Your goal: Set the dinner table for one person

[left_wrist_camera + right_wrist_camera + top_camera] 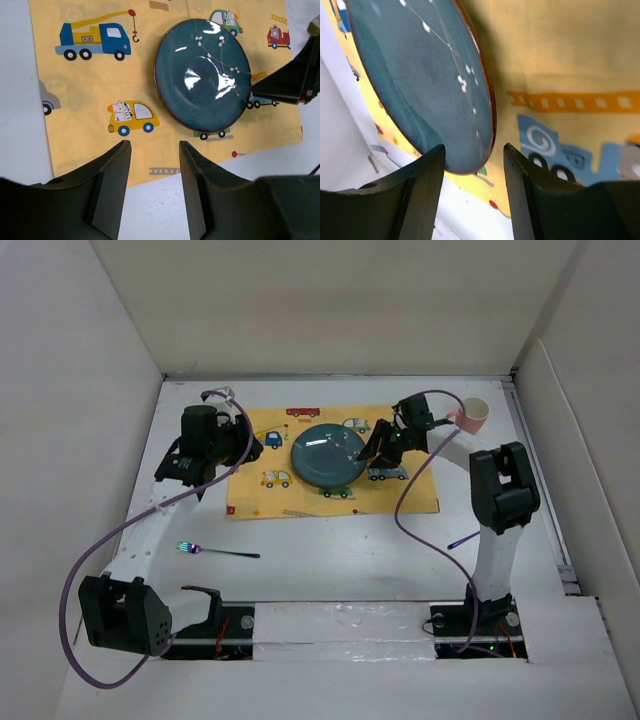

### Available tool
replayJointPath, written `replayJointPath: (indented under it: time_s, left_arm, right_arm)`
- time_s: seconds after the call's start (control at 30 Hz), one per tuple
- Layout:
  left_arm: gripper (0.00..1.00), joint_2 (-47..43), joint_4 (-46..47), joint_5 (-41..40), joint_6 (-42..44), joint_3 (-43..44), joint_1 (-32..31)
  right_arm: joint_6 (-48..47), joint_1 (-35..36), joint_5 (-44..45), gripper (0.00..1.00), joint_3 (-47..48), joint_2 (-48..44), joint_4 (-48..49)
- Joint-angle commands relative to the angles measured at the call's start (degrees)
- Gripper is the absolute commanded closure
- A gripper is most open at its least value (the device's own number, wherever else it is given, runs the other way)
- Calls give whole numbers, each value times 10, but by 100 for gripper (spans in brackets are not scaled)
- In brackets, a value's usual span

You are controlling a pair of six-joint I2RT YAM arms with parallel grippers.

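Observation:
A dark blue plate (pixel 328 457) (pixel 202 75) (pixel 420 75) lies flat on the yellow car-print placemat (pixel 260 495) (pixel 90 75) (pixel 560 50) on the white dinner table (pixel 350 560). My right gripper (pixel 372 452) (pixel 474 147) is at the plate's right rim. Its jaws stand open, with the rim between them and gaps on both sides. My left gripper (pixel 250 448) (pixel 155 145) hovers open over the placemat's left edge and holds nothing. A fork (pixel 215 551) with an iridescent head lies on the table in front of the placemat.
A pink and white cup (pixel 473 415) stands at the back right, off the placemat. White walls edge the table on three sides. Purple cables loop from both arms, the right one over the placemat's right edge.

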Motion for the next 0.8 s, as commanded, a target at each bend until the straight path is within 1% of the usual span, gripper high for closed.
replayJointPath:
  time_s: [0.0, 0.03, 0.1, 0.13, 0.17, 0.2, 0.23, 0.27, 0.3, 0.33, 0.37, 0.4, 0.43, 0.47, 0.53, 0.57, 0.6, 0.67, 0.7, 0.77]
  left_arm:
    - [60, -4, 10, 8, -4, 2, 1]
    - [61, -4, 8, 8, -4, 3, 1]
    - [84, -4, 0, 9, -12, 7, 1]
    - [95, -4, -2, 13, -15, 8, 1]
    - [100, -7, -2, 37, -18, 5, 1]
    - [100, -12, 6, 66, -29, -3, 1]
    - [100, -12, 6, 66, -29, -3, 1]
    - [100, -19, 11, 94, -32, -13, 1]
    - [100, -22, 10, 96, -35, -16, -22]
    - [100, -26, 5, 87, -32, -18, -41]
    - [100, -31, -2, 53, -27, -18, -62]
    - [100, -36, -25, -1, -11, -15, -142]
    - [100, -36, -25, -1, -11, -15, -143]
    - [97, -36, -32, -59, -6, -13, -169]
    - [86, -42, -39, -95, -2, -18, -220]
    - [76, -54, -35, -105, -1, -25, -228]
    - [71, -61, -19, -101, -3, -34, -228]
    - [61, -81, 4, -81, -12, -61, -228]
    - [61, -85, 24, -75, -16, -69, -228]
    - [61, -84, 30, -71, -29, -77, -228]
  right_arm:
    - [-50, -18, 53, 44, 44, -76, -61]
    - [-58, -18, 63, 48, 61, -85, -72]
    - [-81, -35, 102, 61, 81, -104, -98]
    - [-88, -56, 118, 89, 89, -119, -104]
    - [-95, -71, 154, 100, 103, -126, -106]
    - [-93, -109, 175, 100, 118, -133, -118]
    - [-93, -128, 175, 100, 119, -134, -118]
    - [-90, -148, 201, 100, 134, -136, -123]
    - [-86, -166, 221, 100, 143, -137, -137]
    - [-82, -182, 241, 100, 150, -140, -144]
    - [-79, -210, 288, 100, 159, -145, -151]
    - [-76, -234, 336, 91, 185, -144, -168]
    - [-76, -234, 336, 91, 185, -144, -169]
    - [-77, -254, 362, 80, 197, -130, -181]
    - [-79, -270, 373, 59, 254, -100, -231]
    - [-80, -275, 396, 53, 273, -84, -251]
    - [-81, -283, 407, 49, 290, -55, -279]
    - [-89, -290, 408, 49, 324, -30, -289]
    - [-92, -290, 405, 49, 329, -11, -287]
    - [-109, -290, 380, 49, 349, 5, -283]
